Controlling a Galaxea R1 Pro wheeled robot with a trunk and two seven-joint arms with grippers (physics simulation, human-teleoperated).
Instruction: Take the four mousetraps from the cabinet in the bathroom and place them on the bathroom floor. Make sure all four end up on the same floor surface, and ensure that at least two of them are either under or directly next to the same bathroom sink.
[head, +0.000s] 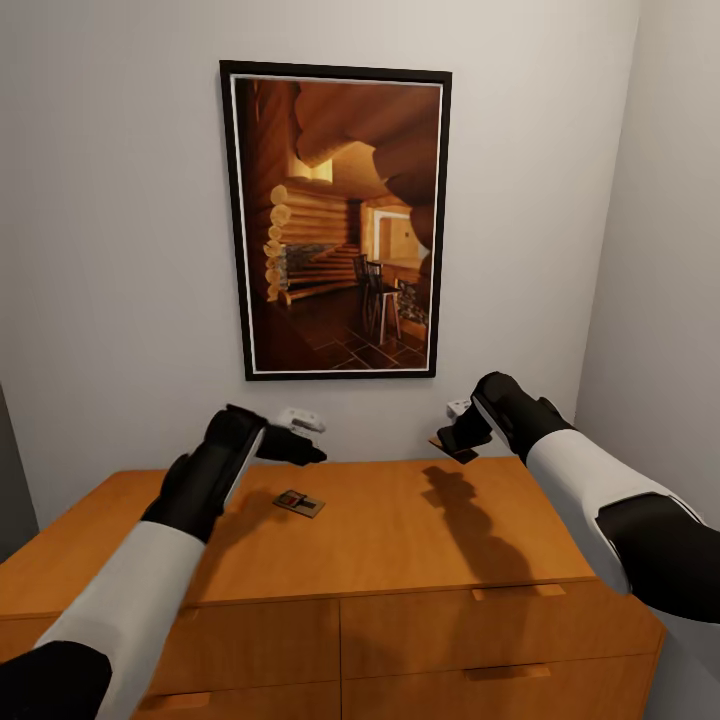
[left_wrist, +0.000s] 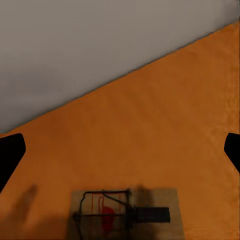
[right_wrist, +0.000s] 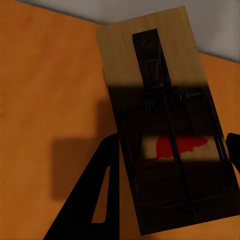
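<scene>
Hovering over the cabinet (head: 400, 540), the right claw (head: 458, 437) grips a mousetrap (right_wrist: 165, 125); the left claw (head: 295, 447), spread wide, hangs above another mousetrap (left_wrist: 125, 212), its red patch clear from the wrist.

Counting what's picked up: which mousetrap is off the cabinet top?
The mousetrap held in the right gripper; the other mousetrap lies flat on the cabinet.

A home interior: an orange-brown wooden cabinet (head: 330, 560) with drawer fronts stands against a plain white wall, and above the cabinet hangs a black-framed picture (head: 338, 222) of a log-cabin room.
</scene>
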